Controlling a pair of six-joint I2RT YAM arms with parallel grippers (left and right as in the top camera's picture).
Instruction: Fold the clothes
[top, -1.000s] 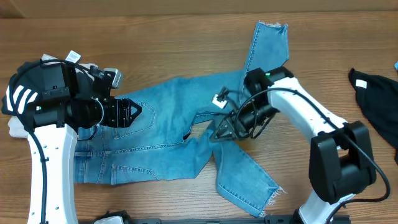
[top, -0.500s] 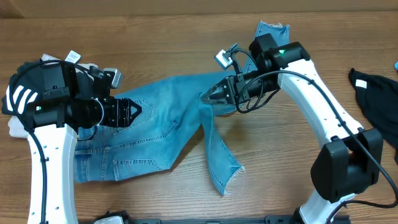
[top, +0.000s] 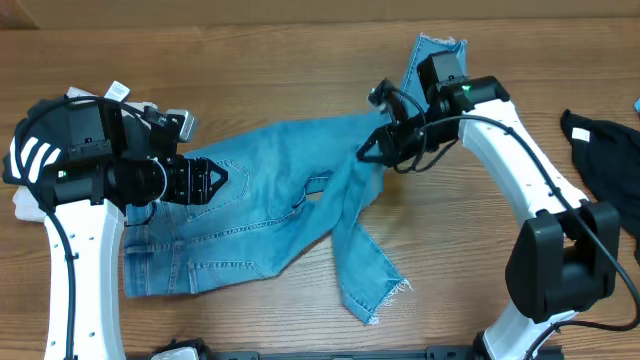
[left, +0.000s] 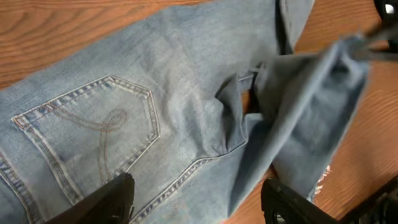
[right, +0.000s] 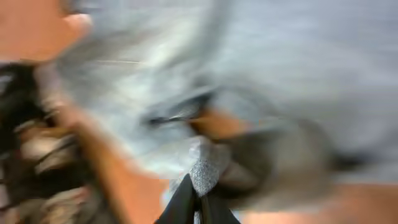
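Nearest edge, 6 o'clock: frayed hem (top: 378, 300) of one leg, lying loose.
Left gripper (top: 220, 179), 9 o'clock: fingers spread above the back pocket (left: 93, 124), gripping nothing.
Jeans (top: 250, 215), centre: seat spread flat, legs apart.
Right gripper (top: 366, 152), 1 o'clock: fingers pressed together, pinching a lifted leg fold.
Far leg (top: 435, 60), 12 o'clock: bent sharply partway along.
Black garment (top: 600, 150), 3 o'clock: untouched.
Progress: early, by my judgement; one leg fold in hand, the rest left.

overhead looks straight down at the table (top: 300, 40); both wrist cameras hang close over its jeans (top: 250, 200).
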